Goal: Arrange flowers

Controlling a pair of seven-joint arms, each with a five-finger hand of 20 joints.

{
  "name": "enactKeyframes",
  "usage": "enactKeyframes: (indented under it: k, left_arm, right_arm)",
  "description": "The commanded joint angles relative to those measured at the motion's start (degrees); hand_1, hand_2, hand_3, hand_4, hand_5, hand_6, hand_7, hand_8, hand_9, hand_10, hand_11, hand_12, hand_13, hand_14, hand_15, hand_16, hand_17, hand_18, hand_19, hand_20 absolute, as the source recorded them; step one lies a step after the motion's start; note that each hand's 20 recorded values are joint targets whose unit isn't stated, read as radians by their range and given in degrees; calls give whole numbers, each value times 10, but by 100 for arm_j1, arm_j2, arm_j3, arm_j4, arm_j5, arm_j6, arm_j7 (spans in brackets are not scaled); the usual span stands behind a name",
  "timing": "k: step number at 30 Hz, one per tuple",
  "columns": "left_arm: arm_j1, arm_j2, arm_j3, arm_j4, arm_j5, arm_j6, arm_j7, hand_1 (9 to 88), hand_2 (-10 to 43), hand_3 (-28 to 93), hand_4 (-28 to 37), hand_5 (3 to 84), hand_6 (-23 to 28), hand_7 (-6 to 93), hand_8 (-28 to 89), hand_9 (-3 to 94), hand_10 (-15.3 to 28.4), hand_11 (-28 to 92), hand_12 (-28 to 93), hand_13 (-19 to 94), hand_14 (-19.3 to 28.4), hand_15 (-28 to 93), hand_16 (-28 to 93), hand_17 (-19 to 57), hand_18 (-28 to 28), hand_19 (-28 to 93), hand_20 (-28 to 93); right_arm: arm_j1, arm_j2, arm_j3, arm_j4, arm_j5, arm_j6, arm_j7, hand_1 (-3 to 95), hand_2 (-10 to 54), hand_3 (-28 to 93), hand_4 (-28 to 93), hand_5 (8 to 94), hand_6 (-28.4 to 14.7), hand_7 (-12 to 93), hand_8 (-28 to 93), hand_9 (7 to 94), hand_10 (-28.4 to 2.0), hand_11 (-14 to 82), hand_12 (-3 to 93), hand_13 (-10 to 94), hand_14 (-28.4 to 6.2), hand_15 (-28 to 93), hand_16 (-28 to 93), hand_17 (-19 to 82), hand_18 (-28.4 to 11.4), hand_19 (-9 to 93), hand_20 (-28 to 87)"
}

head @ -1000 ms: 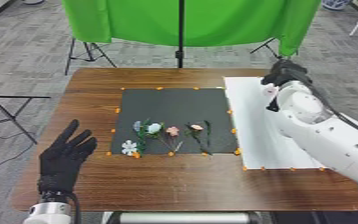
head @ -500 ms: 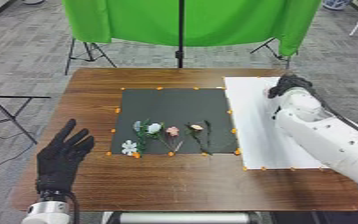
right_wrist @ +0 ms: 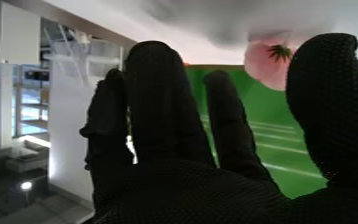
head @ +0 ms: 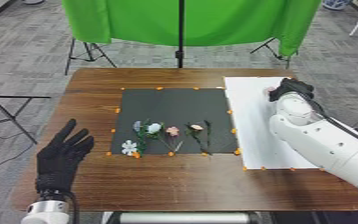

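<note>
The pink flower (right_wrist: pixel 266 74) is seen at the far part of the white sheet (head: pixel 255 125), just to the left of the right robot hand (head: pixel 294 88) in the head view. By that hand it can be reached far more nearly than by the left robot hand (head: pixel 62 160). The right fingers are held straight, with the thumb (right_wrist: pixel 334 102) set apart; whether the bloom is touched, and how its stem is aligned, cannot be told.

A flat-petalled white flower (head: pixel 129 146), small bluish-purple flower (head: pixel 137 126), round white bloom (head: pixel 154 128), pink flower (head: pixel 173 131), stemmed pale peach flower (head: pixel 196 127) and dark slender stem (head: pixel 208 136), perhaps a sprig, lie on the black square sheet (head: pixel 162 102). A pink, green-centred flower (right_wrist: pixel 266 65) lies on the white rectangular sheet (head: pixel 253 120), toward its far end.
</note>
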Motion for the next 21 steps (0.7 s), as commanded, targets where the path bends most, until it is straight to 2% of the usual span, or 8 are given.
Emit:
enactKeyframes:
  k: [1,7,10,13,17,19,21]
  left_arm:
    - [-41,-132,-44,40,155,-178,-239,218,72,825,-274,360,83,83,-82,355,209,250,108,234,284,614,-112,-35,284,503,433]
    - [-115,-155,-53,71,194,-249,-326,219,72,824,-274,363,85,81,-82,355,209,250,108,234,284,614,-112,-35,284,503,432]
    - [-167,-170,-47,92,210,-237,-372,219,72,824,-274,360,84,81,-81,356,209,250,108,233,284,614,-112,-35,284,504,431]
    - [-195,-172,-44,100,214,-265,-346,218,72,825,-274,357,84,81,-82,356,209,251,108,234,284,614,-112,-35,284,504,431]
    - [-207,-133,-13,99,185,-244,-257,219,72,824,-275,355,83,82,-82,356,210,251,108,233,284,616,-111,-35,284,504,431]
    - [-194,-129,-16,105,191,-256,-233,219,72,825,-275,354,83,83,-82,356,209,250,107,234,284,615,-112,-35,284,505,430]
    - [-167,-122,-7,99,144,-212,-171,219,72,825,-275,354,83,83,-82,356,209,251,108,234,284,615,-112,-36,284,505,430]
  right_arm:
    - [107,-105,-158,14,-304,158,-122,306,-95,811,-283,362,-18,138,-127,474,-175,222,144,495,-122,786,99,180,-219,812,422]
    - [57,-53,-190,-83,-207,-70,-311,308,-95,811,-283,344,-7,142,-126,461,-174,223,142,489,-120,785,97,177,-223,810,419]
    - [50,-25,-189,-73,-145,-333,-545,326,-95,812,-283,350,36,158,-132,470,-164,219,139,497,-114,778,95,175,-226,803,417]
    - [70,-65,-174,-13,-206,-723,-618,346,-95,806,-283,377,62,177,-150,493,-151,209,138,511,-105,766,98,175,-230,792,419]
    - [100,-59,-278,64,-266,-616,-591,398,-95,787,-283,512,77,174,-156,584,-108,200,138,582,-85,714,123,198,-235,774,414]
    - [126,-58,-402,120,-426,-393,-602,449,-95,744,-283,631,74,166,-127,676,-85,196,151,636,-65,673,155,226,-221,778,408]
    - [131,-23,-509,104,-552,-117,-696,512,-95,652,-283,735,68,155,-61,766,-65,142,220,679,-48,657,187,243,-211,781,408]
